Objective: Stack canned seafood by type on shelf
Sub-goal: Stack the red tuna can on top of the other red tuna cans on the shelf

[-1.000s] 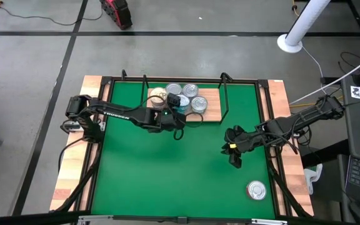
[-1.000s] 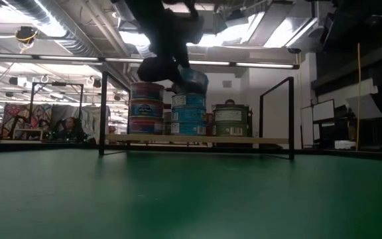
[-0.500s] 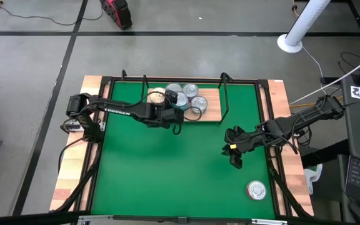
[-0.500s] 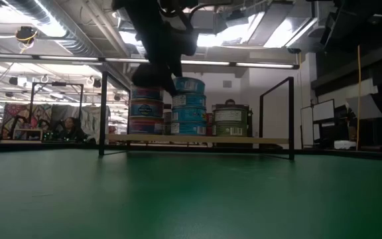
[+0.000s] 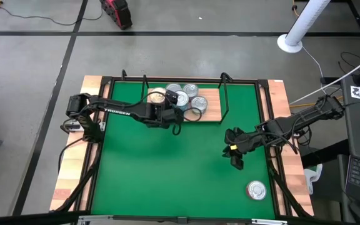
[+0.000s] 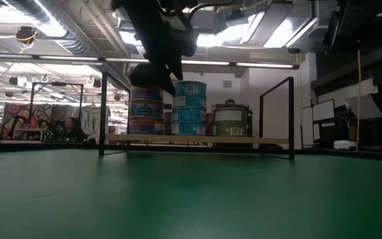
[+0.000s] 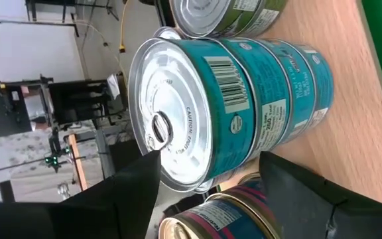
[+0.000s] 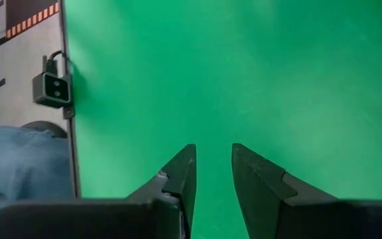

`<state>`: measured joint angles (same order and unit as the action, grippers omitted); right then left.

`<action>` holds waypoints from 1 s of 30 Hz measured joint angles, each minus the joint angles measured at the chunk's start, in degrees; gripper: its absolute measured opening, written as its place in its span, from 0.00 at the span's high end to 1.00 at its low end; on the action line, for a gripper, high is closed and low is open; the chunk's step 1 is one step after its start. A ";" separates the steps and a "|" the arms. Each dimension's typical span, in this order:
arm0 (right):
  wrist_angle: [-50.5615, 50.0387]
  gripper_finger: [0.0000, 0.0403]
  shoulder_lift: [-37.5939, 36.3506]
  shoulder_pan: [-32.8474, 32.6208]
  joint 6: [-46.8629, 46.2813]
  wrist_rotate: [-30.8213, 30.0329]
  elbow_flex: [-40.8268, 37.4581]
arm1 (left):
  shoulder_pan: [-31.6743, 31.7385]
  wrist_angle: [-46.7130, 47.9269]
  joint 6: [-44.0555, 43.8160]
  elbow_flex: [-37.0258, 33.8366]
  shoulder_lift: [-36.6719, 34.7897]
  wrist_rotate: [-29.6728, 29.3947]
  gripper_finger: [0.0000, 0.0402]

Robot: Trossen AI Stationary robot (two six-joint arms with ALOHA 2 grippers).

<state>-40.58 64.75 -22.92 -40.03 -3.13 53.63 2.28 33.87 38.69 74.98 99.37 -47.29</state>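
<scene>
Your left gripper (image 5: 179,111) sits at the front edge of the shelf (image 5: 212,114), fingers part open beside the top teal tin (image 7: 231,106) without visibly pinching it; that tin rests on a teal stack (image 6: 189,109) three high. Crowding it, you have a second stack with dark, red-banded labels (image 6: 146,109) just beside it, partly hidden behind your arm in the low view, and a shorter green-labelled stack (image 6: 230,122) on the other side. The black wire uprights (image 6: 103,113) frame the board at its corners, so your reach passes between them.

One loose tin (image 5: 256,190) lies lid-up on the green mat (image 5: 167,169), near the mat's front right corner, well apart from the shelf.

Your right gripper (image 5: 234,157) hangs over bare mat, between the shelf and that tin, its fingers (image 8: 181,179) only narrowly parted and holding nothing.
</scene>
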 joint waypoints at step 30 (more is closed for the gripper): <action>2.75 0.76 5.95 -32.19 -32.38 -6.30 -0.02 | -21.45 -0.70 -37.22 -0.02 -1.46 2.90 0.37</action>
<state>-37.83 70.70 -55.11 -72.41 -9.43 53.60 -19.17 33.17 1.47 74.96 97.91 -44.39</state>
